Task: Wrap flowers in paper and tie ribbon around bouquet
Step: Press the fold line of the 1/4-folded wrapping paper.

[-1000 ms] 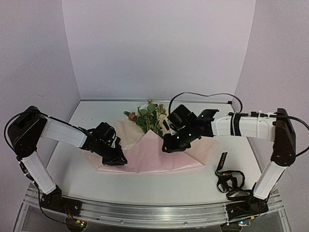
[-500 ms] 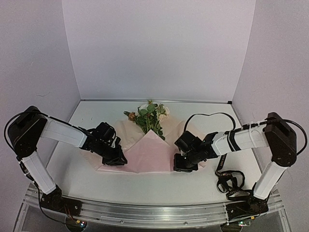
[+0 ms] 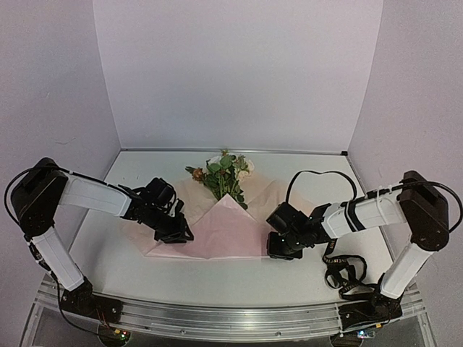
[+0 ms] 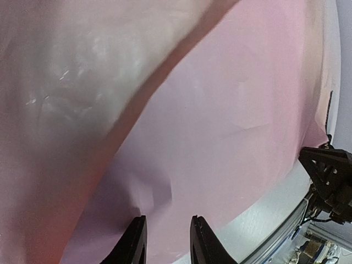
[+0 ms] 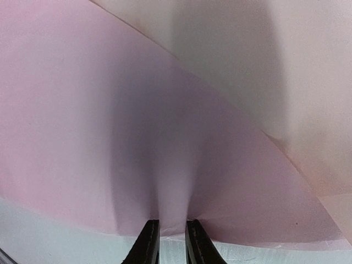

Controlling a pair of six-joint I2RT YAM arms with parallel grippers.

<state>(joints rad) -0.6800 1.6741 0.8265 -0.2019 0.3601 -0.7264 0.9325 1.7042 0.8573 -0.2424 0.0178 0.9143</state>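
Note:
The flowers [image 3: 224,172] lie at the far end of the pink paper [image 3: 224,231]. Their rose heads and leaves show, and the stems are hidden under a flap folded up to a point. My left gripper [image 3: 181,233] rests low on the paper's left front part. In the left wrist view its jaws [image 4: 168,223] stand apart over the paper [image 4: 231,110], holding nothing. My right gripper [image 3: 278,249] sits at the paper's right front edge. In the right wrist view its jaws stand a little apart at the edge of the paper [image 5: 110,110]. The ribbon [image 3: 334,249] lies loose to the right.
The ribbon's loops [image 3: 344,275] pile up near the right arm's base. A black cable [image 3: 318,175] arcs over the right forearm. White walls close in the table on three sides, and a metal rail [image 3: 231,318] runs along the near edge.
My right arm swung from above the paper's middle down to its right front edge. My left gripper's jaws opened a little and it edged right.

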